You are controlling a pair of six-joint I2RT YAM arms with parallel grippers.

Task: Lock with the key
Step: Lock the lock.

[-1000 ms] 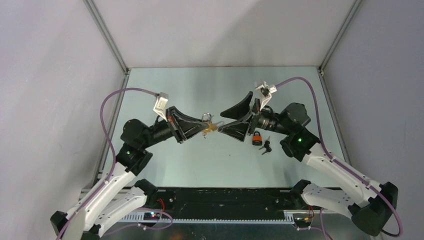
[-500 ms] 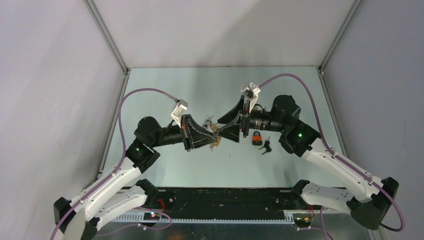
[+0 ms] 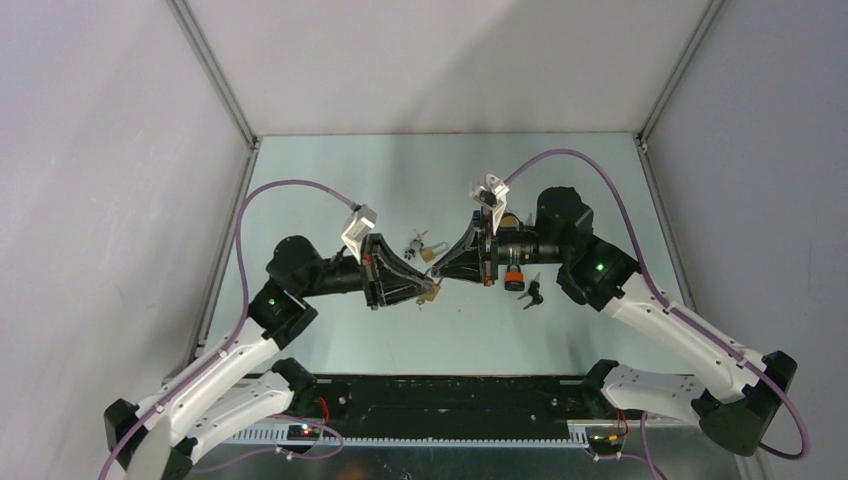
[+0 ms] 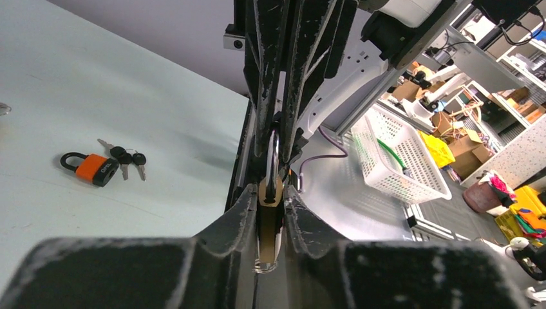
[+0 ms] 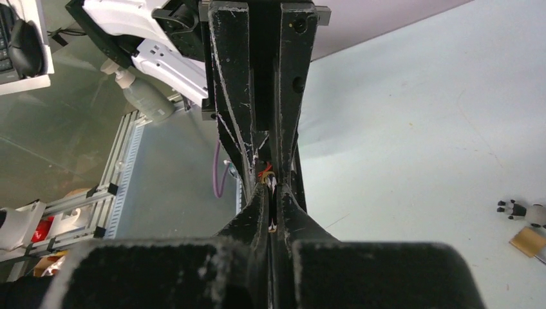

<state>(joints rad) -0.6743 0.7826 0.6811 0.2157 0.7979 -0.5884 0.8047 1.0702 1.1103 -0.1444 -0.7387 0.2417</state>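
Observation:
A brass padlock (image 4: 270,215) is raised above the table's middle, and my left gripper (image 4: 271,190) is shut on its body. A wire key ring (image 4: 264,264) hangs from the underside of the padlock, but the key itself is hidden between the fingers. My right gripper (image 5: 271,187) faces the left one tip to tip and is shut on the padlock's silver shackle (image 4: 274,151). In the top view the left gripper (image 3: 431,291) and the right gripper (image 3: 441,272) meet over mid-table, partly hiding the padlock.
An orange padlock (image 3: 513,277) with black-headed keys (image 3: 532,292) lies on the table under the right arm, seen also as the orange padlock (image 4: 90,168). More keys and a small brass piece (image 3: 424,246) lie just behind the grippers. Aluminium frame posts stand at the rear corners.
My right gripper went from wide open to shut on the shackle while sliding slightly nearer. The left arm carried the padlock nearer.

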